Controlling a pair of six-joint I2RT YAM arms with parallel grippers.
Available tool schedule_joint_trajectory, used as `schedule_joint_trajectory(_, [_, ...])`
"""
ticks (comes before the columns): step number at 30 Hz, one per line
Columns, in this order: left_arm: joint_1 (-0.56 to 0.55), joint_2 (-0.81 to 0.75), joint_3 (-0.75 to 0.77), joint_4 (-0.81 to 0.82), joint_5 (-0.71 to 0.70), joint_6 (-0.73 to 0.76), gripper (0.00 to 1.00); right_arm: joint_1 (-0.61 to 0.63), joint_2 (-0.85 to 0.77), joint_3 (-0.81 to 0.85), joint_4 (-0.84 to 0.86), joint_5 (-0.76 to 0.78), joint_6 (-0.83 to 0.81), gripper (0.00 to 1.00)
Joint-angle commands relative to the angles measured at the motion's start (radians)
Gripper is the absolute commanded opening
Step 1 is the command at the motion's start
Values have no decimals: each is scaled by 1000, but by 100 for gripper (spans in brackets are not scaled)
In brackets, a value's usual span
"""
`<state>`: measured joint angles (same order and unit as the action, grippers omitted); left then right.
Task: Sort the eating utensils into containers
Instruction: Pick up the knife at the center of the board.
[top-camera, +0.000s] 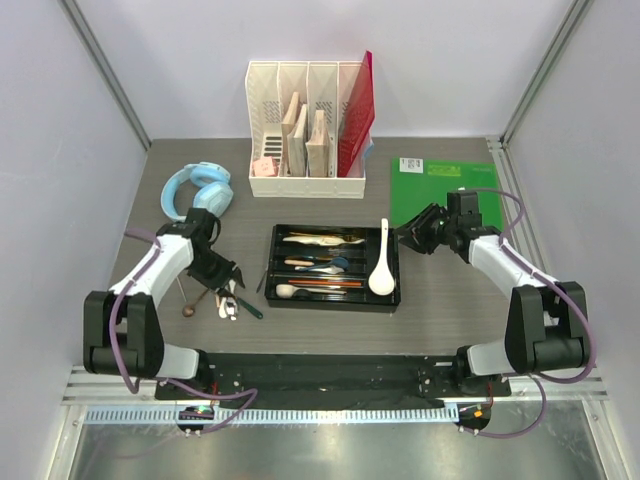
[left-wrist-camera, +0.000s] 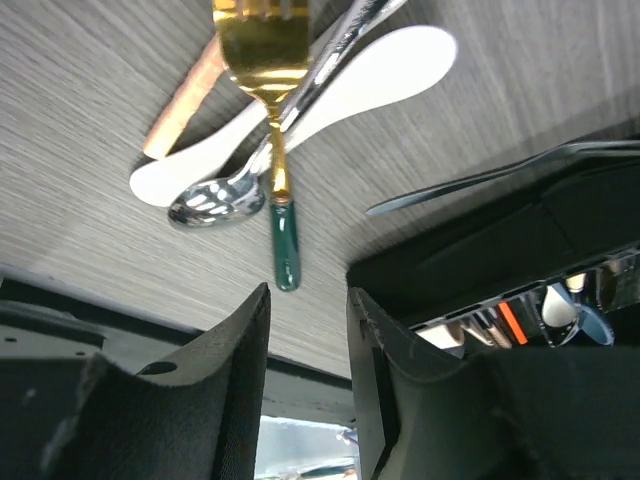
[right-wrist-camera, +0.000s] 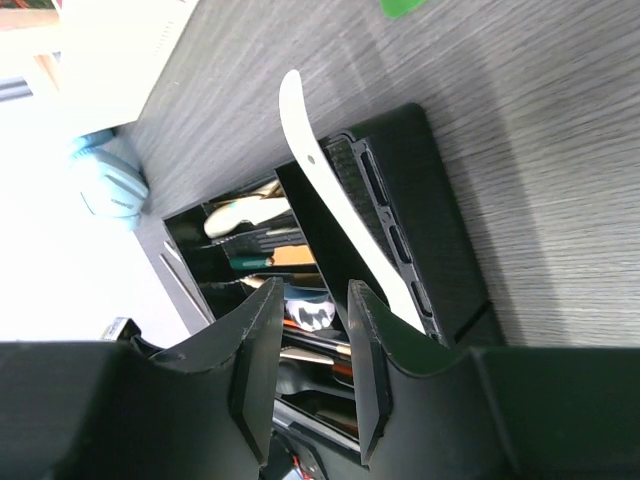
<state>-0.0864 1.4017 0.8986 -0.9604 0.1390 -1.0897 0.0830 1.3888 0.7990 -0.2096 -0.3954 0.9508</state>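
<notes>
The black cutlery tray (top-camera: 392, 300) lies mid-table with several utensils in its compartments. A large white soup spoon (top-camera: 381, 264) lies in its right compartment. A small pile of loose utensils (top-camera: 226, 302) lies left of the tray. In the left wrist view the pile shows a gold fork with a green handle (left-wrist-camera: 264, 60), a white spoon (left-wrist-camera: 375, 72), a silver spoon (left-wrist-camera: 214, 201) and a wooden handle (left-wrist-camera: 183, 102). My left gripper (top-camera: 227, 272) is open and empty just above this pile (left-wrist-camera: 308, 300). My right gripper (top-camera: 408, 234) is open and empty beside the tray's right end, over the soup spoon's handle (right-wrist-camera: 325, 190).
A white slotted file organizer (top-camera: 306, 130) with a red folder stands at the back. Blue headphones (top-camera: 197, 188) lie at the back left, a green board (top-camera: 442, 190) at the back right. A thin silver utensil (left-wrist-camera: 500, 172) leans on the tray's left edge (left-wrist-camera: 470, 250).
</notes>
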Motion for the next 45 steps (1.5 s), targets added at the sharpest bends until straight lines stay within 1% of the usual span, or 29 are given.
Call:
schedule_joint_trajectory(1, [42,-113,-90,81,-7,41,37,12,22,48,16,-8,-15,37])
schedule_joint_trajectory(2, [74,-122,-128,95,5,36,37,12,24,58,18,-8,-15,37])
schedule_joint_trajectory(3, [82,-128,-139,98,5,36,38,12,27,62,16,-8,-21,37])
schedule_joint_trajectory(4, [112,-133,-153,97,4,45,39,12,29,65,16,-7,-21,37])
schedule_joint_trajectory(6, [152,-127,-153,74,-13,88,40,12,33,68,15,-11,-23,37])
schedule_joint_trajectory(7, [163,-121,-145,66,-19,99,42,14,32,65,15,-13,-27,37])
schedule_joint_trajectory(10, [235,-112,-127,61,-19,146,43,14,36,63,15,-13,-24,36])
schedule_joint_trajectory(16, [295,-41,-49,58,-18,214,43,14,65,83,16,-42,-27,35])
schedule_joint_trajectory(20, [310,25,-24,68,4,228,42,12,87,88,16,-66,-40,35])
schedule_joint_trajectory(23, [310,40,-15,78,20,226,42,14,82,92,16,-54,-55,35])
schedule_joint_trajectory(27, [309,48,-18,95,30,217,43,14,81,89,10,-53,-55,35])
schedule_joint_trajectory(31, [309,46,-29,117,69,192,43,12,78,94,9,-54,-57,35])
schedule_joint_trajectory(36, [306,31,-40,130,71,195,42,14,81,88,9,-60,-49,35])
schedule_joint_trajectory(45, [301,89,-64,189,79,192,42,12,70,98,4,-66,-52,35])
